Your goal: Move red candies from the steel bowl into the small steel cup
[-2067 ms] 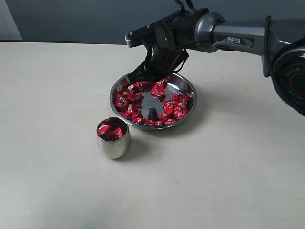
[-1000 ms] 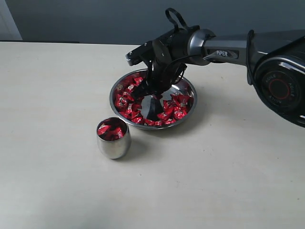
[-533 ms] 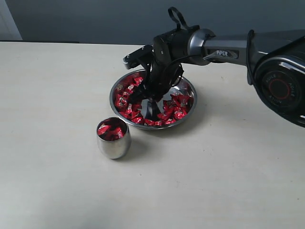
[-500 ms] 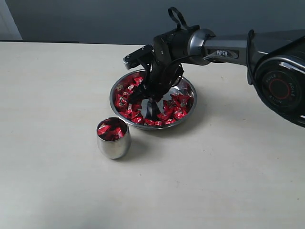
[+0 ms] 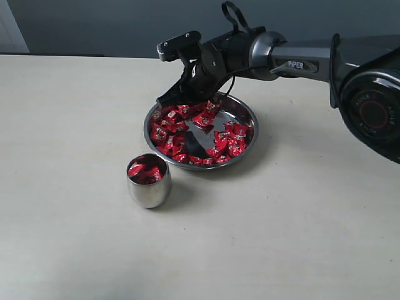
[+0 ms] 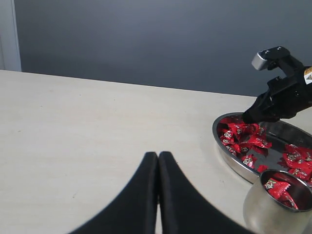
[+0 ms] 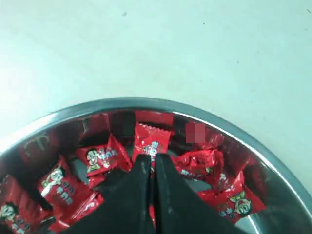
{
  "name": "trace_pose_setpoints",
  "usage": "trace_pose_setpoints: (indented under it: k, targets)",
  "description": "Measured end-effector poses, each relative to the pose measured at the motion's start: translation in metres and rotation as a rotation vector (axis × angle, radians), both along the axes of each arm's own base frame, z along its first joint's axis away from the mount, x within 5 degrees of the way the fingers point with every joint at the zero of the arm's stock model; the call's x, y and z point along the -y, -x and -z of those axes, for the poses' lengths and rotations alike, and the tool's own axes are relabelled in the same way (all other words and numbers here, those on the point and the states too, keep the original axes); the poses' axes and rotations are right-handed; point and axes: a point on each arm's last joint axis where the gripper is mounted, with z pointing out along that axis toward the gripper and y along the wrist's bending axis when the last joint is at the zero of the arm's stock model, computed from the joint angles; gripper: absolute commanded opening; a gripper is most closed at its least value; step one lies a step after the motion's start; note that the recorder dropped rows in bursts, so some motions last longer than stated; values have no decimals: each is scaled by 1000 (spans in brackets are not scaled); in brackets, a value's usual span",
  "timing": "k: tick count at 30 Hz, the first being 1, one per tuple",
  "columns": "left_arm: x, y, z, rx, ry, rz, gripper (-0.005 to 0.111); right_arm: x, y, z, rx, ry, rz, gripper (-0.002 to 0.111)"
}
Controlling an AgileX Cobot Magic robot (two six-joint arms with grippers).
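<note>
The steel bowl [image 5: 245,114] sits mid-table with many red candies [image 5: 170,134] ringing its bare centre. My right gripper [image 5: 165,98] hangs over the bowl's far-left rim, lifted clear of the pile. In the right wrist view its jaws [image 7: 152,158] are shut on nothing; one red candy [image 7: 152,140] past the tips lies in the bowl [image 7: 122,103]. The small steel cup [image 5: 149,189] stands in front of the bowl to its left, holding a few red candies [image 5: 144,170]. My left gripper [image 6: 158,156] is shut with nothing in it, over bare table, apart from the cup [image 6: 265,214].
The cream table [image 5: 75,237] stretches wide around the bowl and cup. A dark grey wall [image 5: 94,25] runs behind the far edge. The right arm's grey forearm [image 5: 300,62] reaches in from the right above the bowl.
The right gripper has shifted a little toward the far-left rim, shut on nothing. Cup and bowl have not moved.
</note>
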Motion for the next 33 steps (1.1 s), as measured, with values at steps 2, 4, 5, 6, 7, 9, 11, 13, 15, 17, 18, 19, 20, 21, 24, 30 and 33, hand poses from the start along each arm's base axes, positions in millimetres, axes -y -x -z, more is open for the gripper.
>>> trace_pose_setpoints:
  k: [2,4,5,6,7,9,11,13,15,17,18,19,20,21,24,30,33]
  targets:
    - [0,0,0,0,0,0,0,2,-2,6,-4,8,2,4]
    - [0,0,0,0,0,0,0,7,-4,15,-24,24,11,4]
    - [0,0,0,0,0,0,0,9,-5,18,-32,29,15,4]
    - [0,0,0,0,0,0,0,12,-6,19,-40,36,21,4]
    - [0,0,0,0,0,0,0,14,-6,21,-48,44,24,4]
    - [0,0,0,0,0,0,0,17,-6,23,-66,57,29,4]
    - [0,0,0,0,0,0,0,20,-6,24,-87,71,35,4]
    - [0,0,0,0,0,0,0,23,-5,25,-114,90,40,4]
    - [0,0,0,0,0,0,0,25,-2,29,-152,115,42,4]
    - [0,0,0,0,0,0,0,27,0,30,-181,134,44,4]
    - [0,0,0,0,0,0,0,27,1,31,-190,140,45,4]
    - [0,0,0,0,0,0,0,28,2,31,-200,146,46,4]
    - [0,0,0,0,0,0,0,29,3,30,-210,153,46,4]
    - [0,0,0,0,0,0,0,29,4,30,-218,160,47,4]
    - [0,0,0,0,0,0,0,30,5,29,-234,171,48,4]
    - [0,0,0,0,0,0,0,32,8,17,-245,187,38,33]
    - [0,0,0,0,0,0,0,32,8,0,-213,179,21,40]
